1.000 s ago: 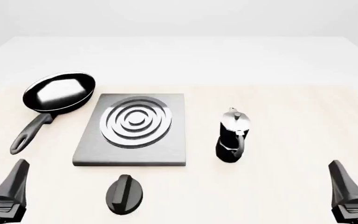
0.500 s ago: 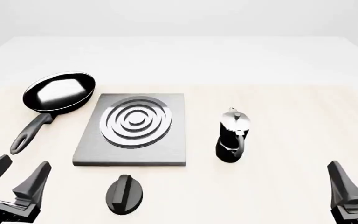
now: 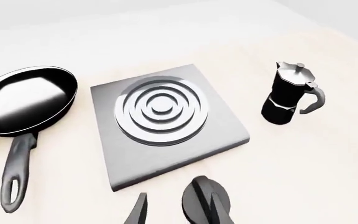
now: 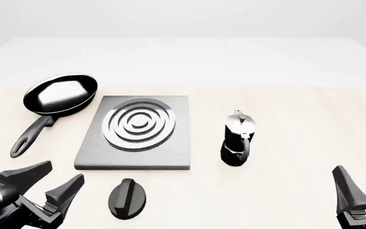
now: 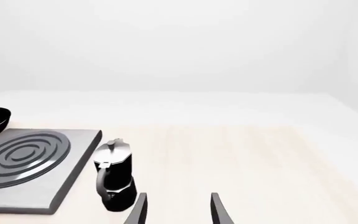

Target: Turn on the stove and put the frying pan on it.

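The frying pan (image 4: 61,94), black with a glossy inside, lies at the left, its long handle (image 4: 34,136) pointing toward me. It also shows in the left wrist view (image 3: 26,100). The stove (image 4: 135,143), a grey slab with a silver ringed burner (image 4: 138,124), lies just right of the pan. Its black round knob (image 4: 127,199) sits apart in front of it. My left gripper (image 4: 55,177) is open and empty, left of the knob; in the left wrist view (image 3: 177,212) the knob (image 3: 201,198) is near one finger. My right gripper (image 4: 364,183) is open and empty at the front right.
A black-and-silver moka pot (image 4: 239,139) stands upright right of the stove, also in the left wrist view (image 3: 289,95) and the right wrist view (image 5: 113,175). The pale wooden table (image 4: 297,109) reaches far back and to the right.
My left gripper has moved right toward the knob and turned its fingers that way. The right gripper, pan, stove and knob have not moved.
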You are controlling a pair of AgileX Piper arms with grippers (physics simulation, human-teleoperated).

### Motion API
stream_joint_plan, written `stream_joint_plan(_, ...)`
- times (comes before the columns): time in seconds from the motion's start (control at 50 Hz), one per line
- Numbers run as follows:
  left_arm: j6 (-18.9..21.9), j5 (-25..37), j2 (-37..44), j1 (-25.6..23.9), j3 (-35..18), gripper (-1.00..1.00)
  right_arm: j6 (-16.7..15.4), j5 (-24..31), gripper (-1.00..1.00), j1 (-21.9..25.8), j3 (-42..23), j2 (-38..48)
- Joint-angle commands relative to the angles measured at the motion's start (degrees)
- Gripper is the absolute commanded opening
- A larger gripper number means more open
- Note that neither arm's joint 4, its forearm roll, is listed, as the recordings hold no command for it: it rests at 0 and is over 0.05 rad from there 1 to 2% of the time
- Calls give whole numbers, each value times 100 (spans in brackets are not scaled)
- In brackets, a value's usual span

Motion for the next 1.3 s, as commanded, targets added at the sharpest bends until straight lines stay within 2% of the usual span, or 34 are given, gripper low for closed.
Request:
stream_joint_plan(0.02, -146, -182, 677, -506, 67, 100, 19, 13, 100, 49, 5, -1)
stream_joint_plan(0.08, -316, -444, 1005, -600, 165, 100, 26, 8, 100, 52, 5, -1)
stream_joint_plan(0.1, -283, -916, 1480, -692, 316, 100, 57, 11, 100, 54, 3, -1)
stream_joint_plan(0.14, -303, -1130, 1705, -761, 372, 100, 52, 11, 100, 53, 2, -1)
stream_joint_plan(0.74, -250, -2857, 3406, -1001, 738, 100, 83, 8, 100, 64, 2, -1)
stream_joint_plan(0.76, -250, -3003, 3554, -1026, 760, 100, 90, 11, 100, 61, 2, -1)
stream_joint_plan(0.78, -270, -3412, 3978, -1084, 804, 100, 81, 16, 100, 37, 2, -1)
stream_joint_plan(0.82, -251, -3691, 4261, -1098, 845, 100, 100, 23, 100, 23, 5, -1)
stream_joint_plan(1.04, -286, -4414, 5003, -1127, 888, 100, 105, 30, 100, 19, 4, -2)
stream_joint_plan(1.06, -350, -4669, 5276, -1154, 903, 100, 109, 31, 100, 4, 6, -2)
stream_joint_plan(1.12, -325, -4897, 5503, -1149, 920, 100, 106, 35, 100, 2, 6, -2)
stream_joint_plan(1.14, -365, -5354, 6005, -1149, 925, 100, 114, 28, 100, 0, 0, -2)
stream_joint_plan(1.3, -435, -5846, 6566, -1178, 927, 100, 122, 20, 100, 32, -2, -2)
